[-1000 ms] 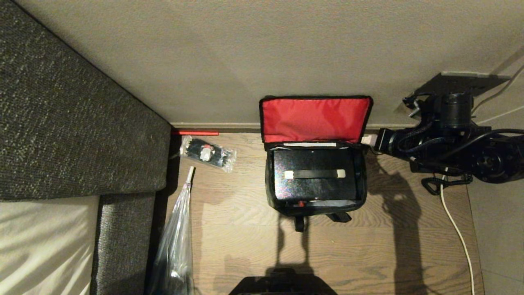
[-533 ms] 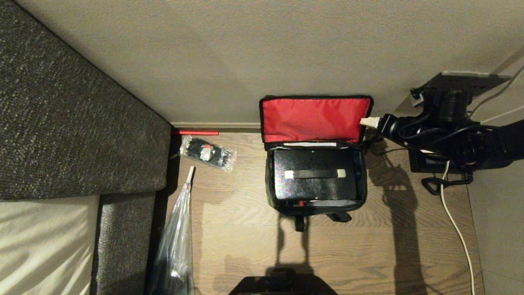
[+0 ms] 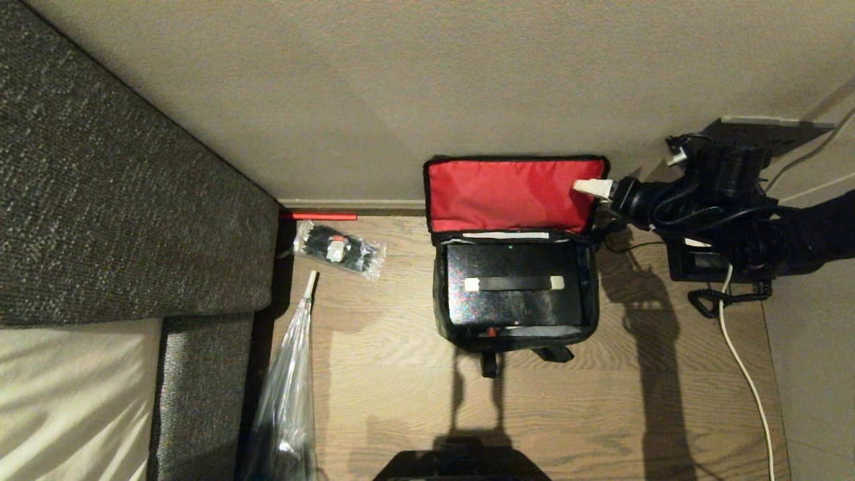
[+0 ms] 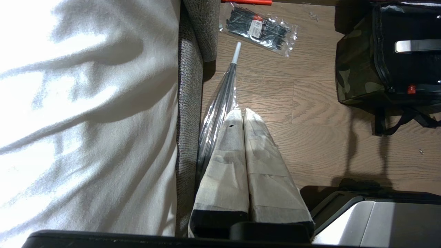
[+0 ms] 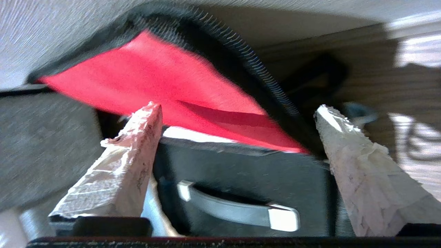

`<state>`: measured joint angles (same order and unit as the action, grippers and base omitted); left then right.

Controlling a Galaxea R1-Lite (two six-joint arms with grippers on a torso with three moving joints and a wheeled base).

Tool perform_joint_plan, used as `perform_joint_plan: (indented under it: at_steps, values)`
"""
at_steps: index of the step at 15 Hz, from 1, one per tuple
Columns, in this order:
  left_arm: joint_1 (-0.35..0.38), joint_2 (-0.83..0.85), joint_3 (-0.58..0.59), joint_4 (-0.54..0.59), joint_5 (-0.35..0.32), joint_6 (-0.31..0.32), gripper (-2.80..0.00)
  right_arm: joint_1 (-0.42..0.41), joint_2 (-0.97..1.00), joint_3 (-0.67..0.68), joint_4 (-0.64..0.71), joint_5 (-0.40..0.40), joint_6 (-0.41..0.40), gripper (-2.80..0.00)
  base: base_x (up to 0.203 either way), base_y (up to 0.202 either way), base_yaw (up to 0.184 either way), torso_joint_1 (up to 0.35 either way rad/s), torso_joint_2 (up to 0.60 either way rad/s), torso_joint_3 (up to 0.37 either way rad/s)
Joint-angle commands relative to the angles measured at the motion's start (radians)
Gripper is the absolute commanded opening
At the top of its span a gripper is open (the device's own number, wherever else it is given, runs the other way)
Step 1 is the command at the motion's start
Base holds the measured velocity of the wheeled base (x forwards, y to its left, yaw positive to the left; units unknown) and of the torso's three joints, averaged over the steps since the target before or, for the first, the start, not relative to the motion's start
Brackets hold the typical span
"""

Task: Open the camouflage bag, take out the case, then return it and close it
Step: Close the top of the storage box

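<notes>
Wood-grain floor carries everything. Nearest the robot, the left claw (image 4: 241, 115) hangs parked beside the sofa (image 3: 127, 200), taped fingers pressed together, holding nothing.

Further out, the camouflage bag (image 3: 513, 254) stands on the floor against the wall (image 3: 401, 80), lid flipped up and leaning on that wall, red lining showing. Soft fabric — I'd expect the lid and sides to flop and give under a pinch, so the stitched lid rim looks the firmest place to take it.

Inside sits the case (image 3: 513, 284), top face level with the bag mouth. Rigid black box, likely some weight; glossy top probably slippery. Its bar handle (image 3: 513, 283) with pale ends is the obvious hold — grip mid-bar so it lifts level. Fit in the bag looks snug, may drag.

Farthest, the right claw (image 5: 237, 124) is at the lid's right upper corner — fingers spread wide, empty, one fingertip (image 3: 591, 188) over the red lining, the lid edge running between them; contact can't be told.
</notes>
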<state>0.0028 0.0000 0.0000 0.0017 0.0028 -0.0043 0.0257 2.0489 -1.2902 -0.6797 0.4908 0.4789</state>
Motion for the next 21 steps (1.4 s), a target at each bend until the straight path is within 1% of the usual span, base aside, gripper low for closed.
perform_joint_plan:
  at_steps: [1,2,3,5,7,8,10,12,14,18,21]
  values:
    - [0.000,0.000,0.000,0.000,0.000,0.000,-2.80,0.000,-0.006,0.001,-0.013,0.023,0.030,0.00,0.000,0.000,0.000,0.000,0.00,0.000]
    - [0.000,0.000,0.000,0.000,0.000,0.000,-2.80,0.002,-0.017,0.006,-0.022,0.046,0.062,0.00,0.000,0.000,0.000,0.000,0.00,0.000]
    - [0.000,0.000,0.000,0.000,0.000,0.000,-2.80,0.002,-0.021,0.014,-0.038,0.074,0.076,0.00,0.000,0.000,0.000,0.000,0.00,0.000]
    - [0.000,0.000,0.000,0.000,0.000,0.000,-2.80,0.001,-0.020,0.035,-0.103,0.103,0.064,0.00,0.000,0.000,0.000,0.000,0.00,0.000]
    - [0.000,0.000,0.000,0.000,0.000,0.000,-2.80,-0.013,-0.027,0.061,-0.105,0.141,0.029,0.00,0.000,0.000,0.000,0.000,0.00,0.000]
    - [0.000,0.000,0.000,0.000,0.000,0.000,-2.80,-0.024,-0.025,0.067,-0.097,0.164,-0.006,0.00,0.000,0.000,0.000,0.000,0.00,0.000]
    - [0.000,0.000,0.000,0.000,0.000,0.000,-2.80,-0.025,-0.020,0.069,-0.084,0.155,-0.058,0.00,0.000,0.000,0.000,0.000,0.00,0.000]
    - [0.000,0.000,0.000,0.000,0.000,0.000,-2.80,-0.042,-0.017,0.071,-0.039,0.156,-0.131,0.00,0.000,0.000,0.000,0.000,0.00,0.000]
    - [0.000,0.000,0.000,0.000,0.000,0.000,-2.80,-0.044,0.001,0.040,-0.036,0.161,-0.131,0.00,0.000,0.000,0.000,0.000,0.00,0.000]
    - [0.000,0.000,0.000,0.000,0.000,0.000,-2.80,-0.043,0.038,0.003,-0.110,0.166,-0.126,0.00,0.000,0.000,0.000,0.000,0.00,0.000]
    - [0.000,0.000,0.000,0.000,0.000,0.000,-2.80,-0.043,0.054,-0.024,-0.115,0.169,-0.086,0.00,0.000,0.000,0.000,0.000,0.00,0.000]
